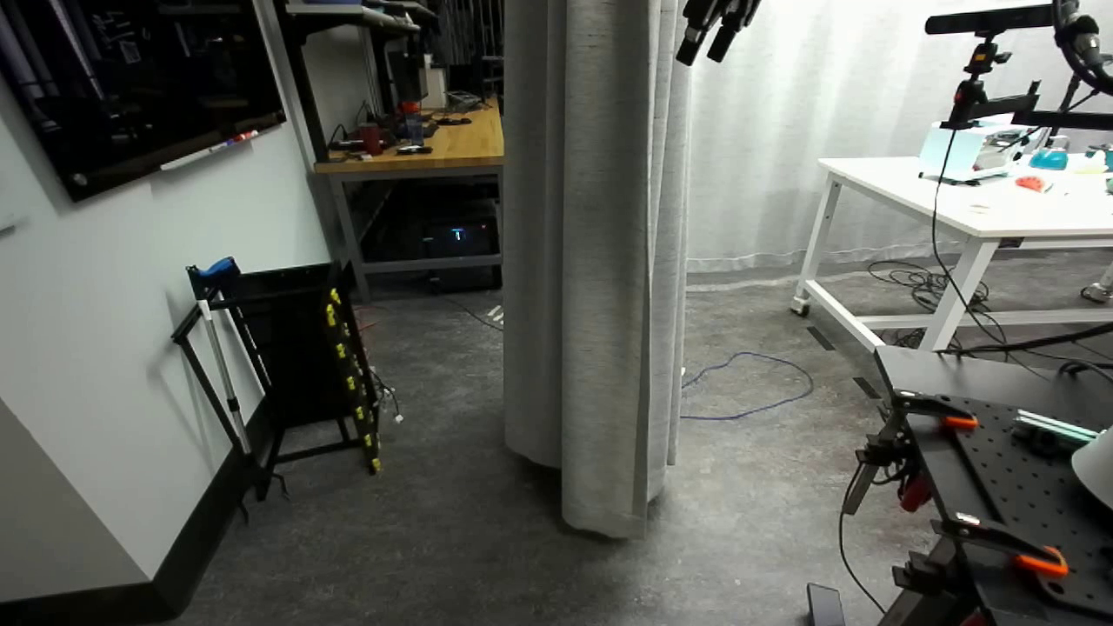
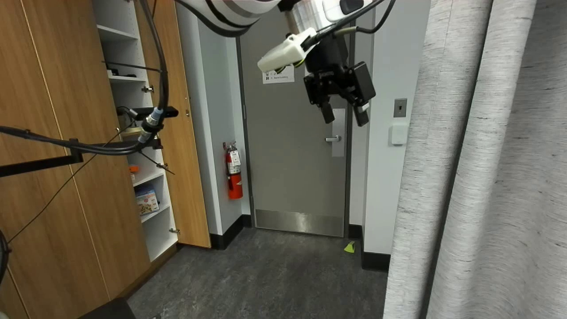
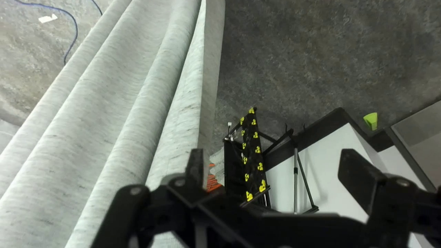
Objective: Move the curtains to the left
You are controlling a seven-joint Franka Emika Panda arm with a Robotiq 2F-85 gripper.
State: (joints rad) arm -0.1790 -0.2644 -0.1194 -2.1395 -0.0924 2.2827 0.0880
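The grey curtain (image 1: pixel 604 261) hangs in a gathered bundle in the middle of an exterior view. It shows at the right of an exterior view (image 2: pixel 469 177) and fills the left half of the wrist view (image 3: pixel 120 103). My gripper (image 1: pixel 703 50) is high up by the curtain's right edge in the first exterior view. In an exterior view my gripper (image 2: pixel 345 116) is apart from the curtain, to its left. In the wrist view my gripper (image 3: pixel 272 156) is open, with no curtain between its fingers. The left finger overlaps the curtain's free edge; I cannot tell whether they touch.
Another pale curtain (image 1: pixel 756 148) hangs behind a white table (image 1: pixel 904 196). A black folded stand (image 1: pixel 300 348) leans by the wall. A black workbench (image 1: pixel 1000 452) stands at the right. A door (image 2: pixel 292 177) and open cabinet (image 2: pixel 159 230) show in an exterior view.
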